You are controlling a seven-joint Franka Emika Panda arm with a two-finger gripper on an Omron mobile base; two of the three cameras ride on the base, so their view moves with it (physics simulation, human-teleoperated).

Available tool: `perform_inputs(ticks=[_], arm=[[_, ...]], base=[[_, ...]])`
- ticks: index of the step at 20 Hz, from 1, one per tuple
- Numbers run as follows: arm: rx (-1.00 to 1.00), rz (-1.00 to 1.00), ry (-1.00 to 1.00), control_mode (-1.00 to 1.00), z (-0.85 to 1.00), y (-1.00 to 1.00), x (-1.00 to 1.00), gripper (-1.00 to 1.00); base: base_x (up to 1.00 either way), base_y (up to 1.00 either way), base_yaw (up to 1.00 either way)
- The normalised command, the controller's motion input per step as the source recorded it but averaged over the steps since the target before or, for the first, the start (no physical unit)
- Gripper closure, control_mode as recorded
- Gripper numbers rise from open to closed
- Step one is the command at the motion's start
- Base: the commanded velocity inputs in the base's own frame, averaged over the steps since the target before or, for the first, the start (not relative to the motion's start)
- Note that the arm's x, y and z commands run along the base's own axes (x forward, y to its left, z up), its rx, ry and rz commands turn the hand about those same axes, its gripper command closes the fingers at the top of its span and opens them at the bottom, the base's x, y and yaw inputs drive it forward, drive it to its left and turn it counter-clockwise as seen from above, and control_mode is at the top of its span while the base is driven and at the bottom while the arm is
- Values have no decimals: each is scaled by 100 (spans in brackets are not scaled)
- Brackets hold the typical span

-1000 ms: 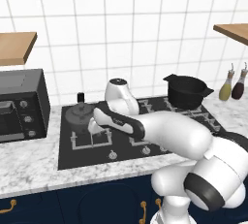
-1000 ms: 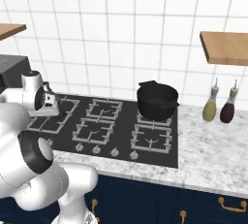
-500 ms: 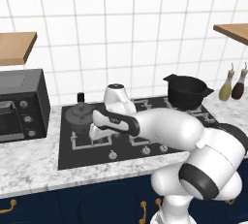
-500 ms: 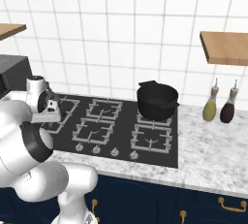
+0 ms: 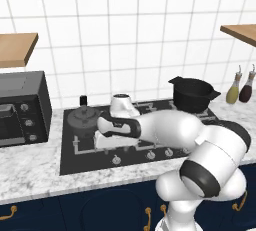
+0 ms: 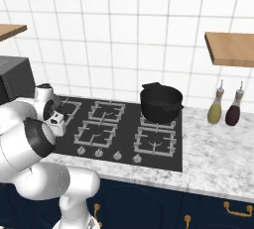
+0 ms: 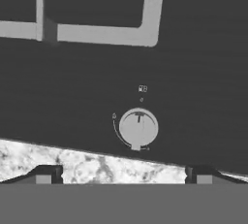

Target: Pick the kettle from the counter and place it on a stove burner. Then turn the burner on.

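I have the claw (image 7: 123, 177) spread wide and empty, its two dark tips standing well apart at the bottom of the hand view. Between them, a little farther on, I see a round grey knob (image 7: 138, 127) on the black cooktop (image 7: 203, 97), with the marbled tabletop (image 7: 92, 165) edge running just below it. A grey grate (image 7: 104, 34) bar crosses the top of that view.

From the left base view, the kettle (image 5: 83, 116) sits on the back-left burner (image 5: 86, 125) of the cooktop, beside the black toaster oven (image 5: 22, 107). My arm (image 5: 165, 127) reaches left across the front of the cooktop, low over the grates. A black pot (image 5: 192, 93) rests on the back-right burner, and two bottles (image 5: 239, 87) stand on the tabletop to its right.
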Motion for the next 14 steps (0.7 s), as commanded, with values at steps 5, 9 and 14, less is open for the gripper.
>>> perform_inputs(ticks=[5, 9, 14], arm=[[-4, -32, 14, -100, -39, -6, 0, -100], [-9, -13, 4, -100, -20, 15, 4, -100], [-17, 0, -5, -100, -15, 12, 12, -100]], base=[[0, 0, 0], [0, 0, 0], [0, 0, 0]])
